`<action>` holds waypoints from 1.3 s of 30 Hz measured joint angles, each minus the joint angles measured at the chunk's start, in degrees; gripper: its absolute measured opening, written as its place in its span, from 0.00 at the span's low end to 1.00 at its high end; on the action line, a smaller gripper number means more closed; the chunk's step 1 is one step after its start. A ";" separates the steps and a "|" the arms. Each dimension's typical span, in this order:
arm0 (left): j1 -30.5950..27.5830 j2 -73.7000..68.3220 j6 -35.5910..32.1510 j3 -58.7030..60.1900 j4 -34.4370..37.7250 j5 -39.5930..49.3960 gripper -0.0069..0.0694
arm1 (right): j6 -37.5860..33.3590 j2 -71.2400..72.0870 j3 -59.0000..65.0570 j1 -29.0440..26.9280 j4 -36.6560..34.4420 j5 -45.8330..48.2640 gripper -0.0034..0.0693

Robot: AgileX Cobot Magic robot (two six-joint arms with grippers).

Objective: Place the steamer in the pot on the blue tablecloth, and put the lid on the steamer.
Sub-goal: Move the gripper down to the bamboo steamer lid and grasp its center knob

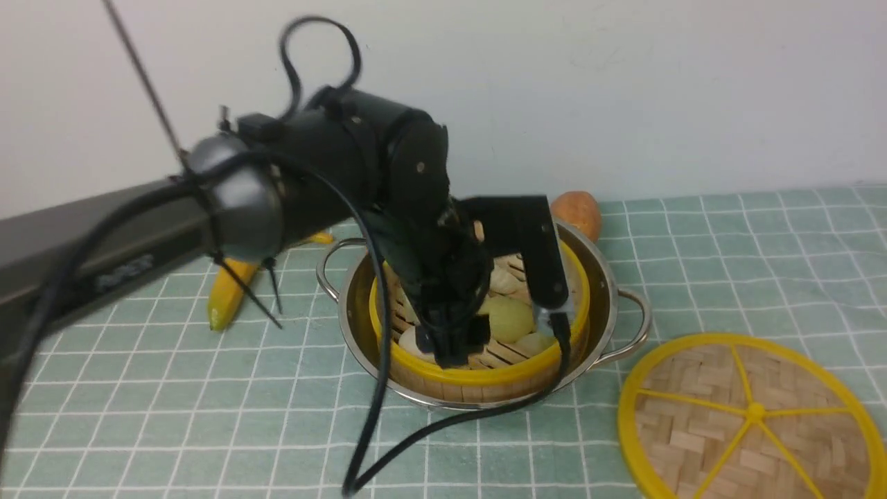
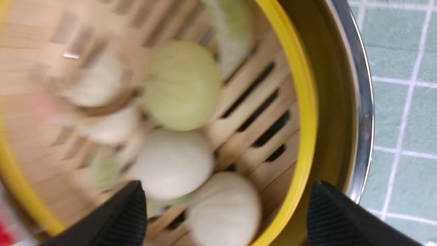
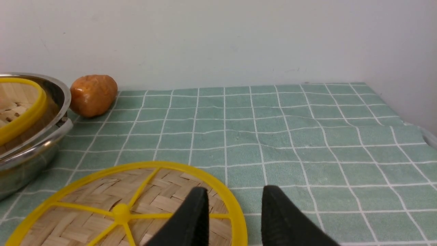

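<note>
The steamer (image 1: 485,378), a yellow-rimmed bamboo basket holding several white and green buns, sits inside the steel pot (image 1: 604,294) on the blue tablecloth (image 1: 727,263). My left gripper (image 1: 506,339) is open over it. In the left wrist view the left gripper (image 2: 227,191) hovers above the steamer, both fingers clear of the basket and its yellow rim. The lid (image 1: 700,416) lies flat on the cloth right of the pot. My right gripper (image 3: 235,191) is open well above the table on the near side of the lid, and it does not show in the front view.
An orange potato (image 1: 578,211) lies behind the pot near the wall and also shows in the right wrist view (image 3: 94,95). A banana (image 1: 232,291) lies on the cloth left of the pot, partly hidden by the left arm. The left arm's cable hangs in front of the pot.
</note>
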State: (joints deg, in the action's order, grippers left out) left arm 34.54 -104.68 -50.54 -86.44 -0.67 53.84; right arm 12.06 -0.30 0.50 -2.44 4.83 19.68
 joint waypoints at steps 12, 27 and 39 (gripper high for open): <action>0.00 14.27 11.00 -0.04 1.48 -0.08 0.85 | 0.00 0.00 0.00 0.00 0.00 0.00 0.38; 0.00 21.38 20.68 -0.06 5.86 -5.82 0.85 | 0.00 0.00 0.00 0.00 0.00 0.00 0.38; -12.61 38.15 20.68 17.01 14.15 -8.03 0.85 | 0.00 0.00 0.00 0.00 0.00 0.00 0.38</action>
State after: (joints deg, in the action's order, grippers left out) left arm 21.93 -66.53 -29.86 -69.42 13.49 45.81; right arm 12.06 -0.30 0.50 -2.44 4.83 19.68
